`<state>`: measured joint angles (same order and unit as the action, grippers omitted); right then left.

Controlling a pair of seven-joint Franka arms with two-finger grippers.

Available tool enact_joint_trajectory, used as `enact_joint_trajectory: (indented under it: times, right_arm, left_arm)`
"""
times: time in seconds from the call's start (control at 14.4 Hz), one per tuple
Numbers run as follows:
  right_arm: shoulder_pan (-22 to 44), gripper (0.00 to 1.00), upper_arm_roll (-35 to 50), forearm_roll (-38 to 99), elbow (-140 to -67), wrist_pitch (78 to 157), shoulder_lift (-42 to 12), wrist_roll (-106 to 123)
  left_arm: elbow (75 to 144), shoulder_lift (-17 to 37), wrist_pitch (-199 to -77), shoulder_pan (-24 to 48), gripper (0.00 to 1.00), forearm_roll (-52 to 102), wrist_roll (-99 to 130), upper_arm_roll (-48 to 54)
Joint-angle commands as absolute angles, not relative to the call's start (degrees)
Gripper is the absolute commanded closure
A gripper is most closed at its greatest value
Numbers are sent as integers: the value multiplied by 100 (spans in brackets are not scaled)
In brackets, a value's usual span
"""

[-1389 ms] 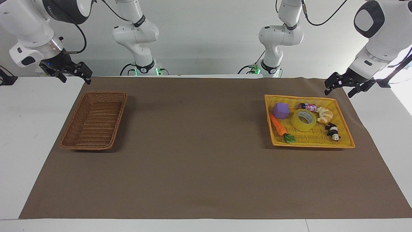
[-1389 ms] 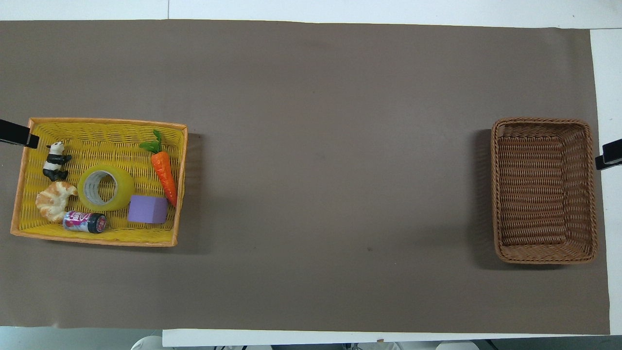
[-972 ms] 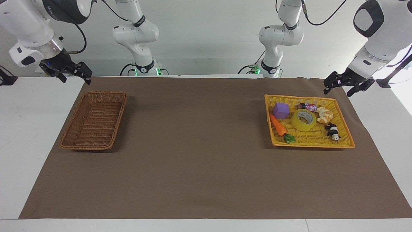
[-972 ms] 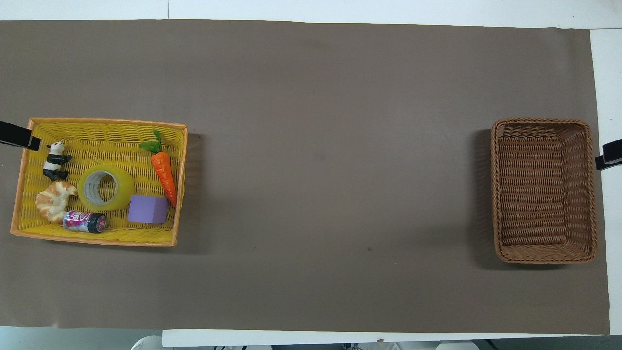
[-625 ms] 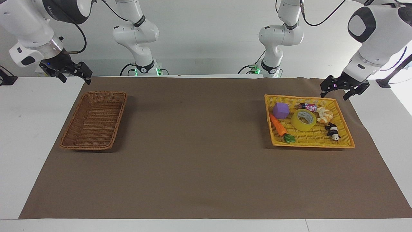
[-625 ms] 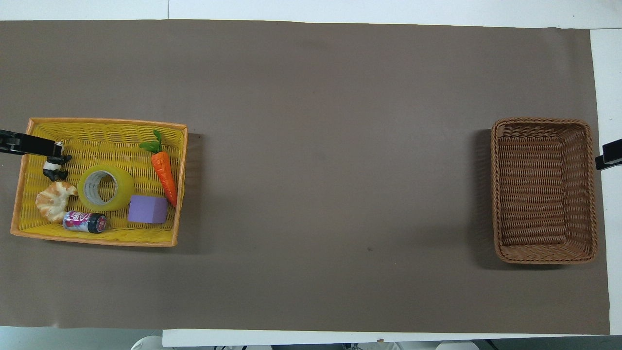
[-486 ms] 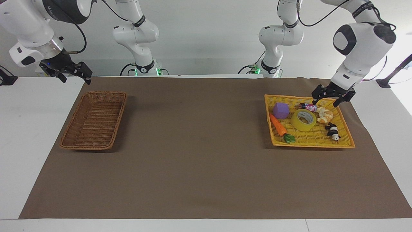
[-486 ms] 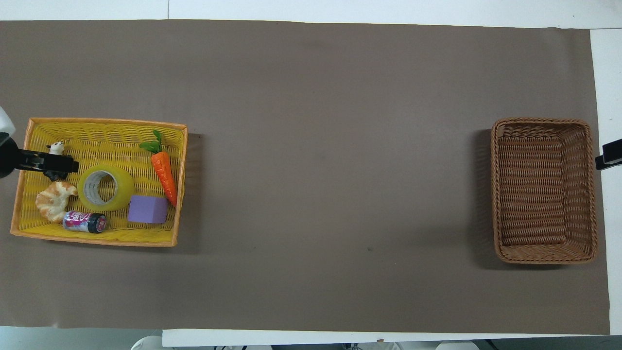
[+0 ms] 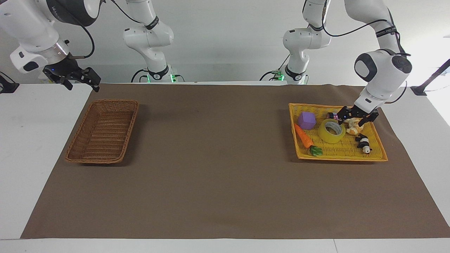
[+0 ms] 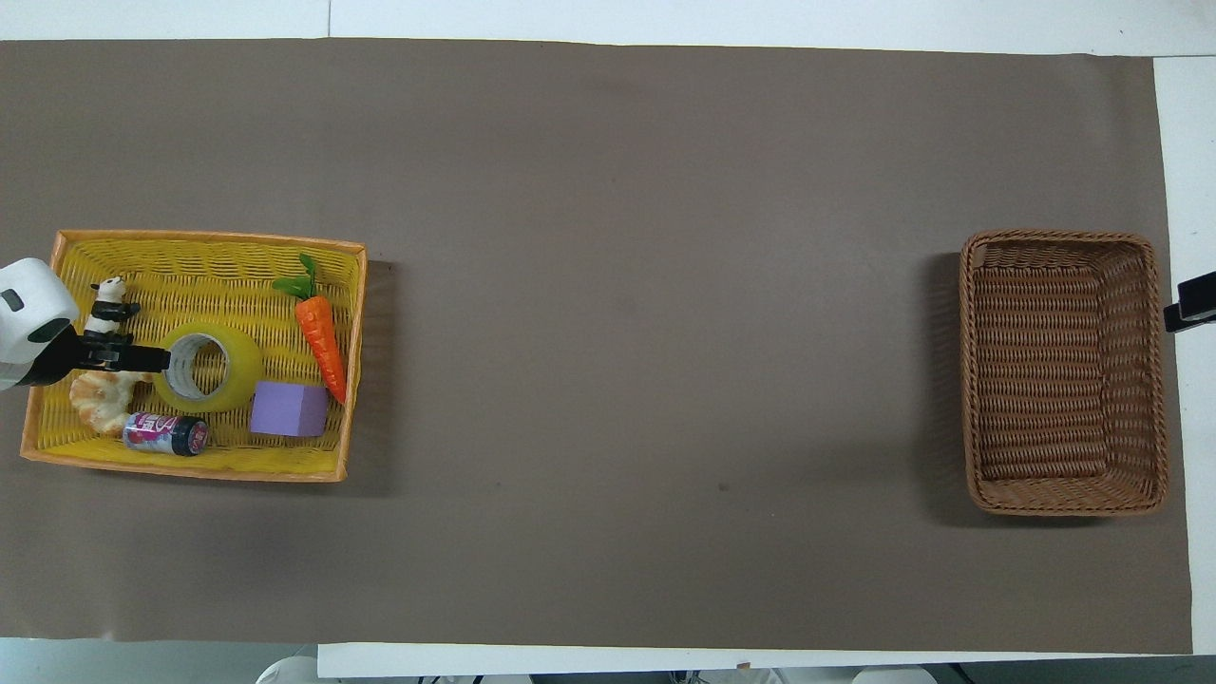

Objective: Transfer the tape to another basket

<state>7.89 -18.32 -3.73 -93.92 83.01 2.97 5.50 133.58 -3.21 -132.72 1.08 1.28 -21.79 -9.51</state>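
Observation:
The yellow tape roll [image 9: 332,131] lies flat in the bright yellow tray [image 9: 337,156] at the left arm's end of the table; it also shows in the overhead view [image 10: 207,366]. My left gripper [image 9: 355,118] is open and empty, low over the croissant [image 9: 354,128] right beside the tape; in the overhead view its tip [image 10: 133,359] reaches the roll's edge. The dark-brown wicker basket [image 9: 130,119] stands empty at the right arm's end, also in the overhead view [image 10: 1062,370]. My right gripper [image 9: 80,81] is open and waits in the air beside it.
The yellow tray [image 10: 209,242] also holds a purple cube [image 9: 306,120], a toy carrot [image 9: 304,137], a small can [image 9: 335,115] and a panda figure [image 9: 364,143]. A brown mat [image 9: 218,168] covers the table between the two baskets.
My left arm has swung in from beside the table and come down above the yellow tray, over the croissant beside the tape. The right arm and all objects have stayed still.

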Motion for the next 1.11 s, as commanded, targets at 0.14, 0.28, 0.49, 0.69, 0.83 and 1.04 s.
enact_joint_trajectory:
  times: [0.14, 0.28, 0.49, 0.69, 0.83, 1.04]
  right_arm:
    - [809, 0, -1854, -308, -9466, 8253, 396, 598]
    - [809, 0, -1854, -308, -9466, 8253, 396, 598]
    - [800, 0, -1854, -308, -9466, 8253, 396, 598]
    - [800, 0, -1854, -308, -9475, 8253, 396, 598]
    - [809, 0, -1854, -308, -9466, 8253, 396, 598]
    - [800, 0, -1854, -308, -9475, 8253, 396, 598]
  left_arm:
    - [13386, -167, -13439, 97, 27, 114, -2259, -914]
    - [13377, -167, -13403, 149, 27, 114, -2224, -914]
    - [13386, -176, -13307, 167, 27, 114, -2215, -897]
    - [13412, -228, -13034, 281, 28, 114, -2206, -905]
    - [13526, -229, -13122, 273, 33, 123, -2241, -905]
    - [13561, -44, -13351, 272, 35, 114, -2241, -905]
